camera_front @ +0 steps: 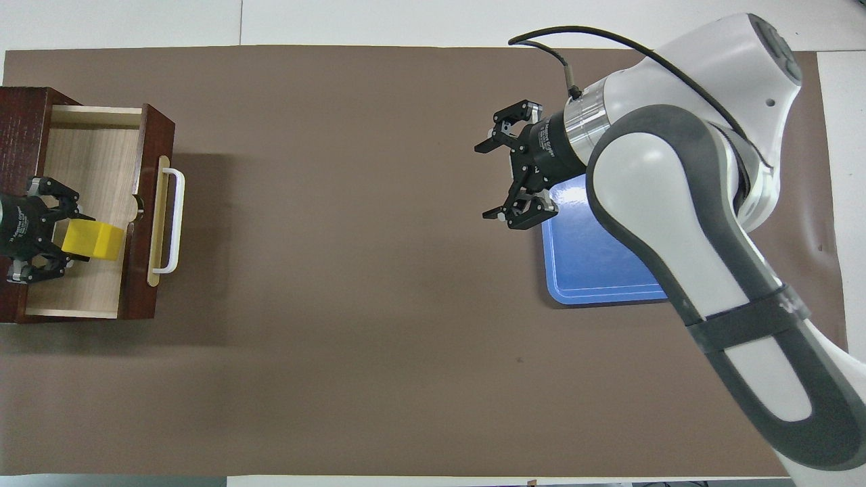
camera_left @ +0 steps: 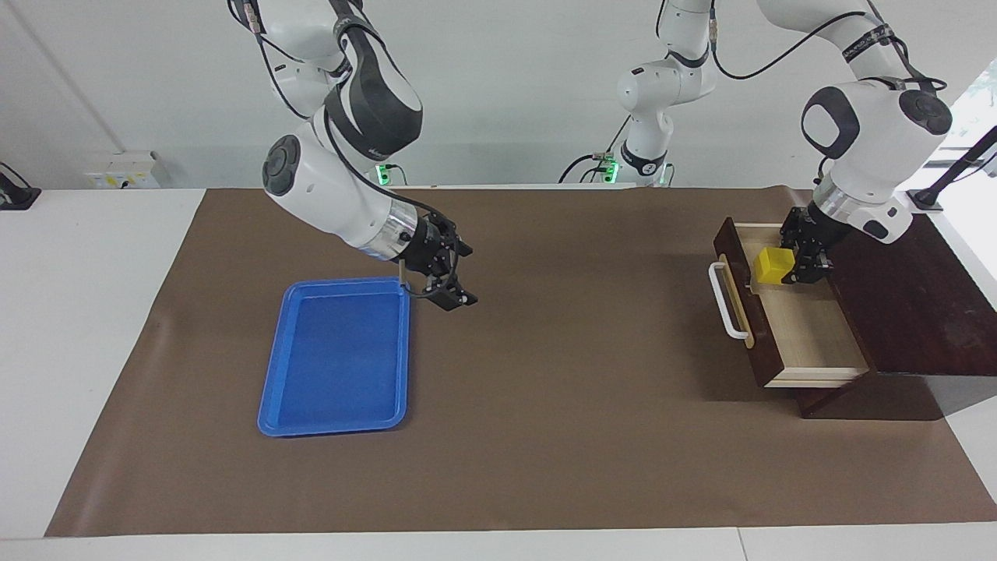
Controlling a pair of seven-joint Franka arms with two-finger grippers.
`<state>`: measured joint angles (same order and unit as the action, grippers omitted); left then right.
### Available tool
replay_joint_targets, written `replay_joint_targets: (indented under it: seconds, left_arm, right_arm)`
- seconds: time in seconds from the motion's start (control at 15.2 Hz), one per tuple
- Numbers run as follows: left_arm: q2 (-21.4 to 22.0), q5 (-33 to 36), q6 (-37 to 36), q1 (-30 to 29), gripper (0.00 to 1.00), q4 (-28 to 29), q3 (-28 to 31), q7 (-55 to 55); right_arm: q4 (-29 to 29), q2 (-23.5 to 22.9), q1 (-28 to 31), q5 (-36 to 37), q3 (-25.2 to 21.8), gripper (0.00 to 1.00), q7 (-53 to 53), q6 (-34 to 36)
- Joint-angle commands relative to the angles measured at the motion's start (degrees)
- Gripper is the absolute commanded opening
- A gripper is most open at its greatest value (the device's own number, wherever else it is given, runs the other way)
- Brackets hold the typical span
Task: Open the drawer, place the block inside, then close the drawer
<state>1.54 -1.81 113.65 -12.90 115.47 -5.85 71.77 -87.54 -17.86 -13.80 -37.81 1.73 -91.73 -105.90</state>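
The dark brown drawer (camera_left: 810,335) stands pulled open at the left arm's end of the table, its pale wood inside showing and its white bar handle (camera_left: 724,300) facing the table's middle. It also shows in the overhead view (camera_front: 88,155). My left gripper (camera_left: 790,269) is shut on the yellow block (camera_left: 771,265) and holds it over the inside of the open drawer, just inside the drawer front. In the overhead view the block (camera_front: 95,242) sits between the left gripper's (camera_front: 71,237) fingers. My right gripper (camera_left: 465,274) is open and empty, above the mat beside the blue tray's corner.
A flat blue tray (camera_left: 335,358) lies toward the right arm's end of the table, partly covered by the right arm in the overhead view (camera_front: 595,270). The dark cabinet body (camera_left: 911,304) holds the drawer. A brown mat (camera_left: 545,389) covers the table.
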Motion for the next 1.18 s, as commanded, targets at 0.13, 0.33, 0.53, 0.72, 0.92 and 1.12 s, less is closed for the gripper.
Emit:
replay_joint_targets:
  seconds: [0.13,0.33,0.53,0.72,0.92,1.12]
  left_arm:
    - [2.85,-0.74,3.68,-1.86,0.48,5.73,-0.56,-1.81]
    - [1.89,-0.74,3.51,-1.26,1.00,2.76,-0.56,-0.76]
    - [-1.78,-0.83,-2.88,1.45,1.00,-7.68,-1.26,6.59]
    - [-3.04,3.27,-3.52,12.25,1.00,-9.40,-1.26,14.18]
    - [-3.12,7.68,0.67,16.50,1.00,-2.82,-1.27,17.53]
    - [-2.68,7.87,4.29,12.83,1.00,0.10,-1.18,16.13]
  right_arm:
    - [4.30,-0.33,5.52,6.32,0.38,1.00,11.90,9.02]
    - [5.80,0.19,8.25,11.86,0.38,1.00,24.45,15.35]
    - [5.72,2.30,11.32,17.66,0.47,1.00,37.71,19.57]
    - [4.58,5.29,13.87,25.22,0.47,1.00,56.08,22.22]
    - [1.86,8.89,16.34,30.58,0.47,1.00,72.70,22.67]
    - [0.71,11.96,17.48,35.95,0.47,1.00,85.28,22.58]
